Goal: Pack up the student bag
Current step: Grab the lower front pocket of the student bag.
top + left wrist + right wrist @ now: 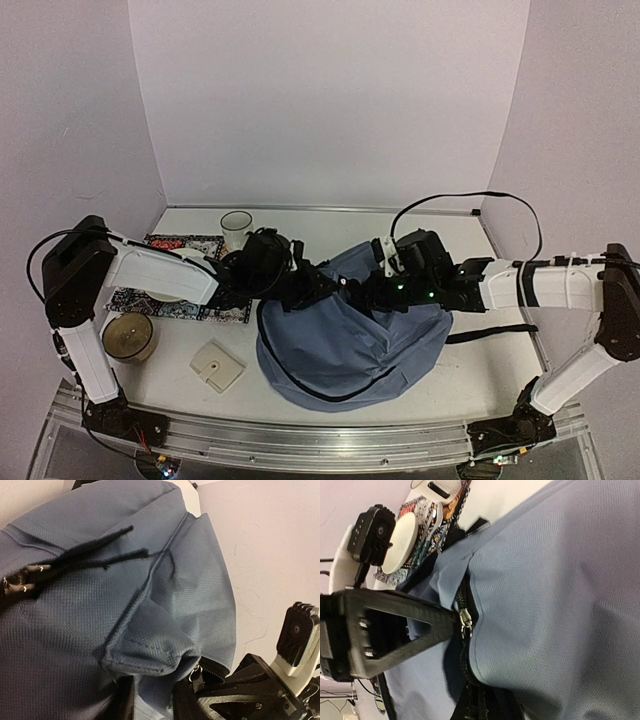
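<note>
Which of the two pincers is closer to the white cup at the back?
Left. The left pincer is at the student bag's upper edge, right of the white cup. The right pincer is farther right on the bag, beyond the left one.

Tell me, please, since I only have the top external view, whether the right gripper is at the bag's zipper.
Observer: Yes. In the right wrist view the right gripper is shut, its tips on the student bag's zipper edge, below the silver pull. I cannot tell whether it pinches the edge.
Operator: Thank you. What lies in front of the left gripper?
Observer: The left wrist view shows a stitched fold of fabric standing up from the bag, close beside the right gripper's finger.
Operator: Is anything else on that side of the bag?
Observer: Two black cords lie across the fabric, apart from that finger.
</note>
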### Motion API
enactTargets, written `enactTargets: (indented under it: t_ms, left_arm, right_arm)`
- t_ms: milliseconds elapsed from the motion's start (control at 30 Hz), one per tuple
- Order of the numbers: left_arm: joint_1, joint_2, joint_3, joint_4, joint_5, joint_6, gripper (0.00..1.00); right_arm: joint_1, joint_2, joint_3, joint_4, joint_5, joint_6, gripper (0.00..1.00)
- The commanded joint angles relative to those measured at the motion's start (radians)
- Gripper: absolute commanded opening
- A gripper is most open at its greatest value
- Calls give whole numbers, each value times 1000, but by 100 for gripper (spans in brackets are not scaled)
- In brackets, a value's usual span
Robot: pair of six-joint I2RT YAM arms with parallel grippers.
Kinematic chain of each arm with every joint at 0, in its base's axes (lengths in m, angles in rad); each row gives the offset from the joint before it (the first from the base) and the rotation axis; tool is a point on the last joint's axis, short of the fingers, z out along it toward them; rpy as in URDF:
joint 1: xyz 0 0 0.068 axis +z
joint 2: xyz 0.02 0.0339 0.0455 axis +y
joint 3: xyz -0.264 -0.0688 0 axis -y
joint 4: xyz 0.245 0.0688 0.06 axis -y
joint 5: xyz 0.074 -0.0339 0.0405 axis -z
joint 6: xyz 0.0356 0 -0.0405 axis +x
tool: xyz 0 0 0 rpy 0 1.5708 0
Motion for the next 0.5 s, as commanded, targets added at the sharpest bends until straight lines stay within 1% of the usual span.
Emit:
enactTargets:
  t_ms: [0, 100, 233, 367, 467]
  left_arm:
    - [26, -33, 37, 24, -26, 8, 39]
    - [26, -32, 46, 24, -21, 10, 51]
    - [27, -19, 59, 22, -22, 12, 59]
    - [37, 25, 80, 21, -4, -5, 59]
    - [46, 61, 110, 20, 13, -14, 54]
  right_arm:
    - [2, -21, -6, -88, -61, -50, 0]
    - [2, -3, 21, -88, -53, -63, 0]
    - [2, 13, 52, -90, -49, -79, 0]
    - [2, 21, 71, -96, -56, -88, 0]
    - [2, 21, 77, -100, -65, -92, 0]
